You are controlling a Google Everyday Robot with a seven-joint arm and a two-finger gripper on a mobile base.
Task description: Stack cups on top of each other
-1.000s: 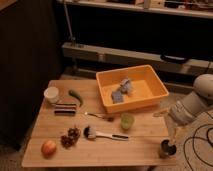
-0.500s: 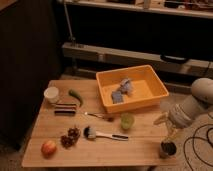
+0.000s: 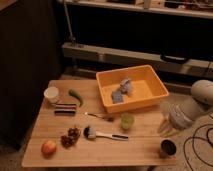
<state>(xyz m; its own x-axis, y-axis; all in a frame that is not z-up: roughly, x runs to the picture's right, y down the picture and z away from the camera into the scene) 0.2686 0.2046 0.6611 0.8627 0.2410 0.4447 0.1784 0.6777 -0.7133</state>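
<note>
One pale green cup [image 3: 127, 121] stands upright near the middle of the wooden surface [image 3: 140, 151], just in front of the yellow bin [image 3: 142, 101]. One dark steel cup [image 3: 167, 147] also stands upright, close to the front right corner of the surface and well apart from the green cup. The two are not stacked. Each one sits alone on the wood with its mouth up.

The robot arm [image 3: 192, 105] comes in from the right side, pale and rounded. Its gripper [image 3: 168, 130] hangs just above the steel cup, between this cup and the right corner of the bin. How wide the gripper stands I cannot tell, and I also cannot say if it touches the cup.

Inside the bin lie some crumpled grey-blue things [image 3: 122, 90]. On the left part of the surface I see a white round container [image 3: 51, 94], a green pepper [image 3: 76, 96] beside it and a dark flat bar [image 3: 65, 109] in front of them. Nearer to the middle lie a small utensil [image 3: 97, 116] and a brush [image 3: 102, 134] with a pale handle. Dark grapes [image 3: 70, 137] and a red apple [image 3: 48, 148] are near the front left corner. Black cables [image 3: 197, 145] lie on the floor at the right.
</note>
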